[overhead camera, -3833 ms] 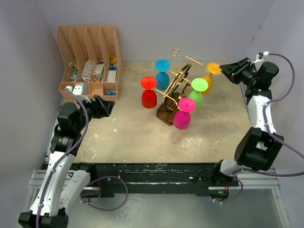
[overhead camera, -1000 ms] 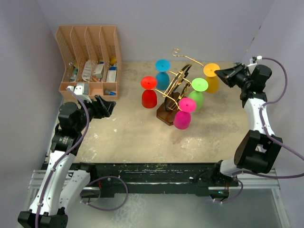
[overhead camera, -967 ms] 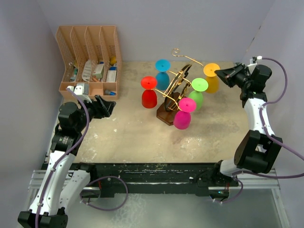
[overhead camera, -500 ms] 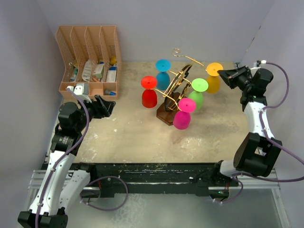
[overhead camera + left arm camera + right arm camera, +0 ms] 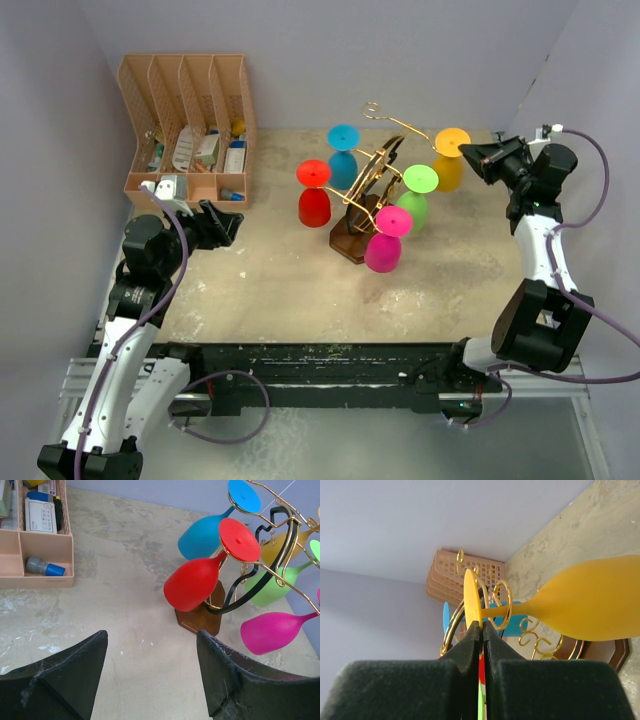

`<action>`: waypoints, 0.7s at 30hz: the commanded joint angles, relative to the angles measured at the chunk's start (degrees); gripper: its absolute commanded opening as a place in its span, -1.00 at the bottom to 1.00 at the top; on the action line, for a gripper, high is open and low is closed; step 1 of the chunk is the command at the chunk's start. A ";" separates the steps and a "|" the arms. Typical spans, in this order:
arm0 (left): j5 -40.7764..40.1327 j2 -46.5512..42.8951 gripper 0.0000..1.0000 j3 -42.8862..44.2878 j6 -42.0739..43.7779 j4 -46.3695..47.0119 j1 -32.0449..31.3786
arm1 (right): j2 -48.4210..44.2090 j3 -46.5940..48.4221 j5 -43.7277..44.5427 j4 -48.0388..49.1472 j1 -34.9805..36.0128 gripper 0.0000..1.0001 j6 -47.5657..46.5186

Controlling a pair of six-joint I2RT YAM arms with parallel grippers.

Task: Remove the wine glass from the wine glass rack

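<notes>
One yellow wine glass [image 5: 448, 173] hangs at the rack's [image 5: 352, 240] 2 o'clock; right gripper [image 5: 481, 630] pinched on its foot; best slid level toward 3 o'clock, clear of scrolls.

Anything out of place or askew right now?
Nothing spilled or broken. Only the yellow wine glass sits apart, at an arm tip of the gold wire rack, its foot pinched in the right tool.
</notes>
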 commanded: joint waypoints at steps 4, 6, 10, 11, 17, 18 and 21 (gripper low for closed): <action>-0.16 -0.10 0.50 0.69 0.46 2.21 -0.30 | -0.17 2.79 -4.98 5.64 1.65 -1.00 1.34; -0.16 -0.09 0.50 0.68 0.49 2.24 -0.31 | 0.48 3.43 -5.20 5.58 2.50 -1.00 1.35; -0.38 -0.16 0.50 0.67 0.49 2.13 -0.34 | 1.10 3.86 -5.42 5.39 3.44 -1.00 1.48; -0.38 -0.06 0.50 0.64 0.49 2.13 -0.30 | 1.10 3.81 -5.14 5.59 3.54 -1.00 1.44; -0.38 -0.13 0.50 0.66 0.58 2.25 -0.31 | 3.69 4.06 -4.36 13.89 3.75 -1.00 5.56; -0.38 -0.17 0.49 0.64 0.65 2.22 -0.38 | 4.51 4.55 -4.15 15.47 3.77 -1.00 6.30; -0.63 -0.50 0.50 0.55 0.79 2.25 -0.38 | 6.78 7.94 -4.24 17.06 3.96 -1.00 7.21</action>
